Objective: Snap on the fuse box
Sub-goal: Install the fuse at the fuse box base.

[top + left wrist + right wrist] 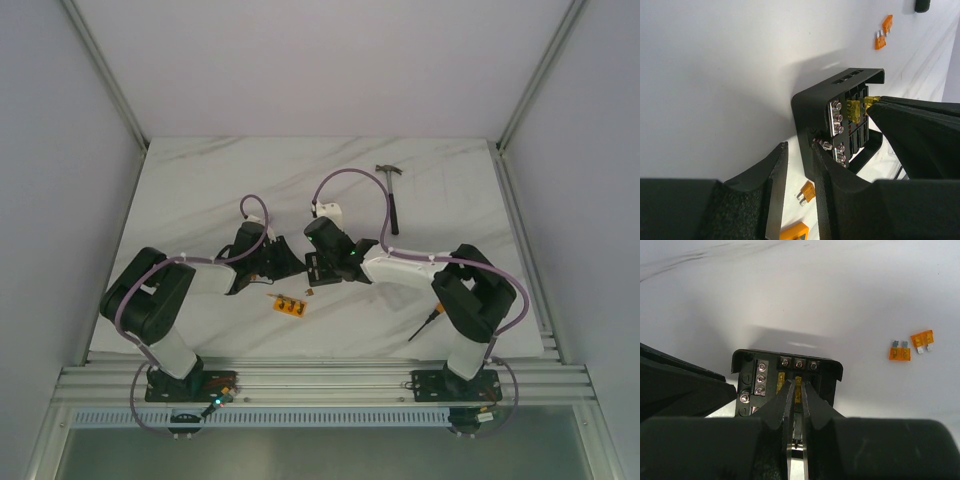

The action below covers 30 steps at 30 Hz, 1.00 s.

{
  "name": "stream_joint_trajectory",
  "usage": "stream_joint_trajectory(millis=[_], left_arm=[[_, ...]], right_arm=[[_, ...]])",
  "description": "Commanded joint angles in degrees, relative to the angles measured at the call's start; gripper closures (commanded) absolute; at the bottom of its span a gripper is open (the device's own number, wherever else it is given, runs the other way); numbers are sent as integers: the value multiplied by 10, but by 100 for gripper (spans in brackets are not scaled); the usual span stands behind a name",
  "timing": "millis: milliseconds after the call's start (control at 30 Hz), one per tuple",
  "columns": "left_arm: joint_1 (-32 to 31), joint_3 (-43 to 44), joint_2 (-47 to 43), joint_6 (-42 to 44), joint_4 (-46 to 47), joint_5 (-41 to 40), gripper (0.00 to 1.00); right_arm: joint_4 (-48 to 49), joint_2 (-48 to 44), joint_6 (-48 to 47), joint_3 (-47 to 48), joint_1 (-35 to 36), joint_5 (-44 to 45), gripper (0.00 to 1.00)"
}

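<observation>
The fuse box (790, 371), small, black and square with rows of silver screws, sits on the white table between my two grippers (318, 268). My right gripper (798, 384) is shut on a yellow fuse (798, 382) and holds it at a slot on the box's top face, beside another yellow fuse (780, 383) seated there. From the left wrist view the same fuse (871, 102) shows at the right gripper's tip. My left gripper (799, 147) stands open at the fuse box's (840, 115) near corner; its right finger (832, 175) lies against the box wall, its left finger (776, 170) apart from it.
Two loose orange fuses (900, 353) (922, 339) lie to the right of the box. Another fuse (807, 192) and an orange strip (290, 304) lie near the left gripper. A hammer (392, 195) rests at the back right, and a thin tool (425, 325) by the right arm's base.
</observation>
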Motion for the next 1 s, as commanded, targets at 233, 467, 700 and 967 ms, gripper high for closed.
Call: stream_joint_trajectory(millis=[233, 467, 700, 967], left_arm=[[3, -1, 11, -6, -13, -7, 65], [3, -1, 11, -8, -10, -4, 66], [3, -3, 8, -12, -8, -3, 68], [3, -6, 9, -13, -7, -6, 68]], right_arm=[[-10, 19, 15, 13, 6, 31, 100], [-10, 32, 17, 18, 8, 27, 100], [-25, 56, 17, 34, 16, 26, 100], [-61, 83, 8, 35, 16, 28, 100]])
